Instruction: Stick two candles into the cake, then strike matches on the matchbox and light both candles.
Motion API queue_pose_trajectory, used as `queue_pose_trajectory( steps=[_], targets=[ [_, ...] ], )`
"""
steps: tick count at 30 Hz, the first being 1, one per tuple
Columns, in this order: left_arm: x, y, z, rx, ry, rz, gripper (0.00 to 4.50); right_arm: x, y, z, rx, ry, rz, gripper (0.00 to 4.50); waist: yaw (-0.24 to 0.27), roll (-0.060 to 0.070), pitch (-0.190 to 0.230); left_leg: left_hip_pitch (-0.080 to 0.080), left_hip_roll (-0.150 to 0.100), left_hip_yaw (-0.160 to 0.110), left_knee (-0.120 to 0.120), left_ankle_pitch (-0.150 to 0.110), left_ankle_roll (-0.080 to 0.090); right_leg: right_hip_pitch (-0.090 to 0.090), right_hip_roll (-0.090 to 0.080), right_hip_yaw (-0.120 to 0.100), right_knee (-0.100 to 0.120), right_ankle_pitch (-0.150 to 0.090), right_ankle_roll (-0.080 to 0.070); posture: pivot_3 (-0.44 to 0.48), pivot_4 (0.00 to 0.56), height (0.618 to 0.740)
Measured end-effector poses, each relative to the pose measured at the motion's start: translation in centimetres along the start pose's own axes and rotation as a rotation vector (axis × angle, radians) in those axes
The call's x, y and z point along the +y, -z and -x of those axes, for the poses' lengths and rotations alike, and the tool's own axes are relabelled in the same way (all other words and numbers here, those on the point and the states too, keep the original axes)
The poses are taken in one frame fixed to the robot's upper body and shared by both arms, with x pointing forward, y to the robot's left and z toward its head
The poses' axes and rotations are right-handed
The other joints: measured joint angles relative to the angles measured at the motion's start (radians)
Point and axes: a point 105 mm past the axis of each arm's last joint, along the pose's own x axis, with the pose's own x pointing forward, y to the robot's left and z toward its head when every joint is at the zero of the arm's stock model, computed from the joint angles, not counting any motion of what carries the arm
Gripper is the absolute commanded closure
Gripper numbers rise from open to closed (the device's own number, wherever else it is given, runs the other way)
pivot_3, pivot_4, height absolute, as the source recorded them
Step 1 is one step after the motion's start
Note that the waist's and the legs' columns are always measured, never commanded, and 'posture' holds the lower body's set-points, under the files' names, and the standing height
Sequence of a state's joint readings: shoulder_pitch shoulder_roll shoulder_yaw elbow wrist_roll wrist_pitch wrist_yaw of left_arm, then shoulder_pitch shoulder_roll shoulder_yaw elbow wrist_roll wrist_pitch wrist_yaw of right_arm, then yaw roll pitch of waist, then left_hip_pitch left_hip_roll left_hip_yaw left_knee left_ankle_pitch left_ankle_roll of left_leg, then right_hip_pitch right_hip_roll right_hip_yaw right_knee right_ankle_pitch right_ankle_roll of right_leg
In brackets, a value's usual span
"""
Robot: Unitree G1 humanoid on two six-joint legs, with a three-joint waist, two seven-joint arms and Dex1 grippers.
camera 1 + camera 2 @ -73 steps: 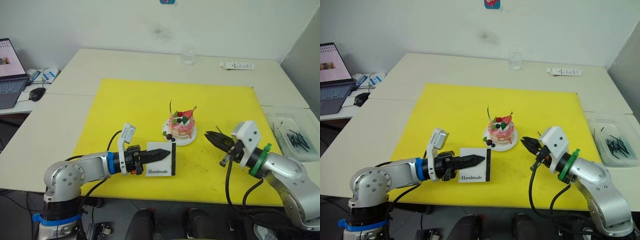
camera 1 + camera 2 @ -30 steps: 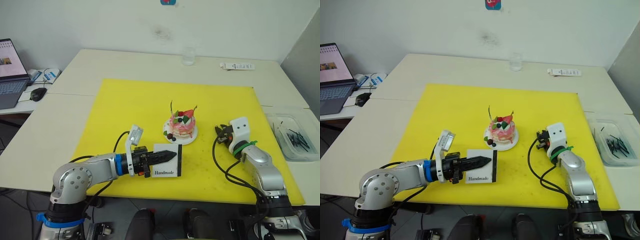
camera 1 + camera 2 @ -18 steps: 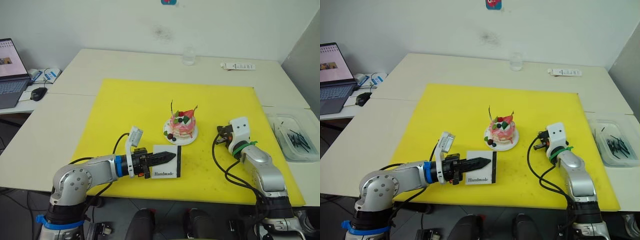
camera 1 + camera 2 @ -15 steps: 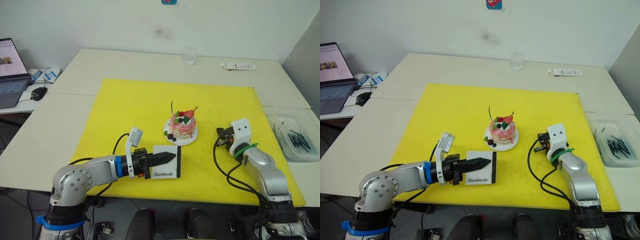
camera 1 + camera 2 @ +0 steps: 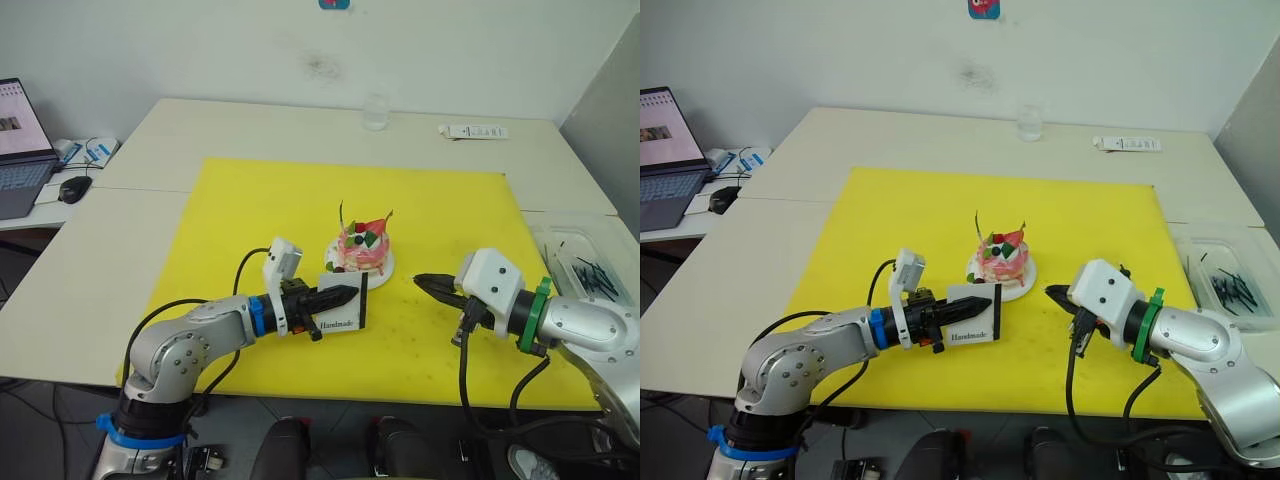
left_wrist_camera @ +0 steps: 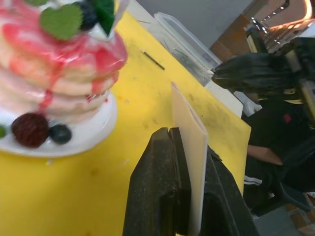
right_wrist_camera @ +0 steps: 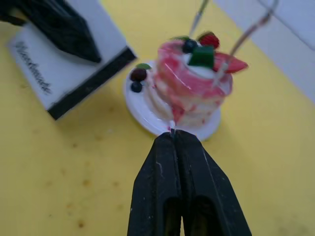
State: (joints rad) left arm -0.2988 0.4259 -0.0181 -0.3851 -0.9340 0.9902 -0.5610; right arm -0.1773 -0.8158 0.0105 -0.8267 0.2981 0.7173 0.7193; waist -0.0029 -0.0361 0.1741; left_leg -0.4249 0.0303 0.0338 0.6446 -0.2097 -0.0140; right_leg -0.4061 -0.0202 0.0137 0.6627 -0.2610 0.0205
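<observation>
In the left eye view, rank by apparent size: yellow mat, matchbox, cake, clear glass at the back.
1. Yellow mat, by far the largest.
2. Cake with its plate, and the matchbox: these look about alike, so no ranking between them.
3. Clear glass, smallest, though it stands farthest from the camera, which shrinks it.

Two candles stand in cake; matchbox beside it.
</observation>
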Motion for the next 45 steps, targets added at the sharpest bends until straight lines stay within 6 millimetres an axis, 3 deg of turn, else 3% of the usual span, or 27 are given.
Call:
queue_pose_trajectory(
  steps=[9, 30, 45],
  targets=[
    [0.4, 0.0, -0.7, -0.009, 0.006, -0.044, 4.5, 2.1, -0.7, -1.7, 0.026, -0.114, 0.099, 4.48, 0.001, 0.0, 0.0, -0.001, -0.001, 0.0, 0.0, 0.0, 0.0, 0.0, 0.0, -0.001, 0.0, 0.0, 0.0, 0.0, 0.15, 0.738],
    [1.1, 0.5, -0.9, -0.021, -0.031, -0.108, 4.5, 1.2, -0.8, -4.9, 0.039, -0.074, 0.295, 4.48, 0.001, 0.0, 0.0, -0.001, 0.0, 0.0, 0.0, 0.0, 0.0, 0.0, 0.0, -0.001, 0.0, 0.0, 0.0, 0.0, 0.15, 0.738],
    [1.3, 0.4, -0.9, -0.023, -0.063, -0.104, 4.5, 1.4, -0.1, -4.8, 0.065, -0.084, 0.294, 4.48, 0.001, 0.0, 0.0, -0.001, 0.0, -0.001, 0.0, 0.0, 0.0, 0.0, 0.0, -0.001, 0.001, 0.0, 0.0, 0.0, 0.15, 0.738]
  ],
)
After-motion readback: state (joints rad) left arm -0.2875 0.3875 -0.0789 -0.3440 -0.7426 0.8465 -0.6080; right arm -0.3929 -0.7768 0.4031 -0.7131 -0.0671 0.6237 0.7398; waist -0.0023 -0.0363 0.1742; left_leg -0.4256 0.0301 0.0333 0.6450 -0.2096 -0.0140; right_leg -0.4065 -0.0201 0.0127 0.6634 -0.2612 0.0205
